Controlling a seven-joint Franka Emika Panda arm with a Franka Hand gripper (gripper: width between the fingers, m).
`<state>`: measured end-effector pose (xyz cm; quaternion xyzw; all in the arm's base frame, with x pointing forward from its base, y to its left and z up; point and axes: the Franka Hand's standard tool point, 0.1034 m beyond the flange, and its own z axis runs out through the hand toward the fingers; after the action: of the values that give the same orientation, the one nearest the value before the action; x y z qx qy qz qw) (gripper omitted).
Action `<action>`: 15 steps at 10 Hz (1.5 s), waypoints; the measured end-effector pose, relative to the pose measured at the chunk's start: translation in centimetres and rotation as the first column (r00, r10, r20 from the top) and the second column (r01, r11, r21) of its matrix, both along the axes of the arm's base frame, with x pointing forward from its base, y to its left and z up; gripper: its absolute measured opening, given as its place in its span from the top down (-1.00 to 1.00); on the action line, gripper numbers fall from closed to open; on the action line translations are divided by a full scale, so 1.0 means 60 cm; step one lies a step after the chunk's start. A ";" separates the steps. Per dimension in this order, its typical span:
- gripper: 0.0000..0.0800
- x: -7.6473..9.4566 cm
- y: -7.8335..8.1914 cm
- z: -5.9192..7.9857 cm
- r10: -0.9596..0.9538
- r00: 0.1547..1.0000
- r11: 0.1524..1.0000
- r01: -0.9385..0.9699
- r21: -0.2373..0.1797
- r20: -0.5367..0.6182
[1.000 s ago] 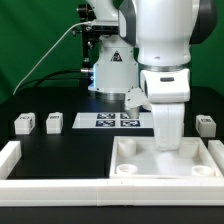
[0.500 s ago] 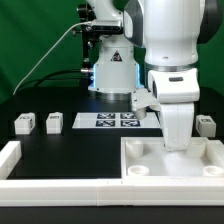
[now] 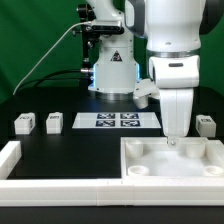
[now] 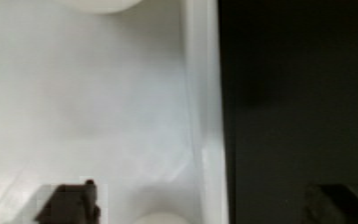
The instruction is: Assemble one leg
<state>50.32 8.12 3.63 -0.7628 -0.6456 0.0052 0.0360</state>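
Observation:
My gripper (image 3: 173, 138) hangs point down over the far rim of the big white tray-like piece (image 3: 200, 165) at the exterior view's right. In the wrist view the gripper (image 4: 206, 206) is open, with dark fingertips (image 4: 69, 204) wide apart on either side of the tray's rim (image 4: 201, 100) and not touching it. It holds nothing. Three small white legs with markers lie on the black table: two at the exterior view's left (image 3: 23, 124) (image 3: 54, 122) and one at the right (image 3: 206, 125). A fourth leg is not in view.
The marker board (image 3: 119, 121) lies behind the tray at mid table. A white raised border (image 3: 10, 156) runs along the left and front. The arm's base (image 3: 110, 70) stands at the back. Round sockets (image 4: 108, 4) sit in the tray's corners.
The tray slid to the exterior view's right together with my gripper, then stopped. My gripper has since risen a little over the rim.

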 end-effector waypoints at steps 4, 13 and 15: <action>-0.62 -0.007 0.020 0.043 -0.248 0.968 0.969 0.248 -0.009 0.029; -0.62 -0.010 0.018 0.039 -0.439 0.898 0.898 0.439 -0.009 0.017; -0.62 -0.023 0.022 0.037 -0.708 0.706 0.706 0.708 0.006 0.005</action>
<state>48.91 9.42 5.85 -0.9520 -0.3039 -0.0126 0.0343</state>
